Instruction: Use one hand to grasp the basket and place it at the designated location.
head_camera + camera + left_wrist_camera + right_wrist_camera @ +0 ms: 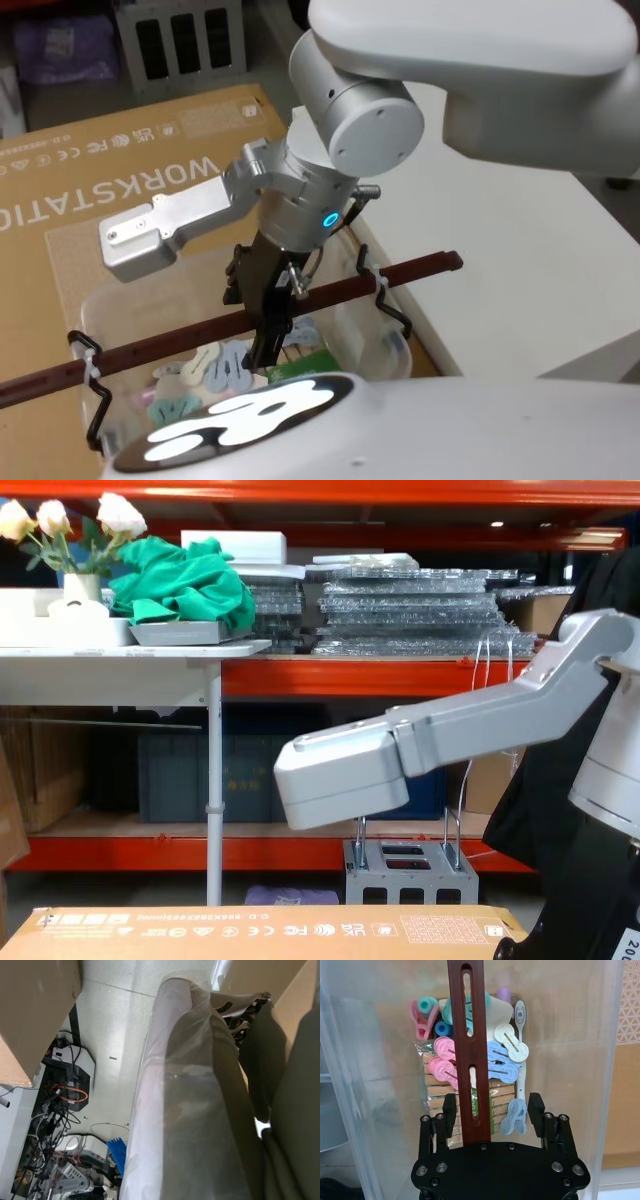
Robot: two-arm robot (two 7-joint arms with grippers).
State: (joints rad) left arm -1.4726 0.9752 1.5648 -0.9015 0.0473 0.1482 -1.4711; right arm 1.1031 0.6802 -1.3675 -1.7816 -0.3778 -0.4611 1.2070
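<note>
The basket (372,322) is a clear plastic tub resting on a cardboard box. Its long reddish-brown bar handle (170,346) crosses the top, fixed by a white tie and black clips at each end. Pastel clothes pegs (502,1055) and wooden pegs lie inside. My right gripper (266,345) reaches down over the middle of the bar. In the right wrist view the right gripper (493,1107) is open, with one black finger (450,1110) on each side of the handle (475,1035) and a gap to each.
The cardboard box (120,170) marked WORKSTATION spreads left and back. A white table (520,250) lies to the right. The chest view has orange shelving, a grey metal block with loop handles (410,865), and my right arm's grey link (340,770). The left wrist view looks at floor clutter (65,1085).
</note>
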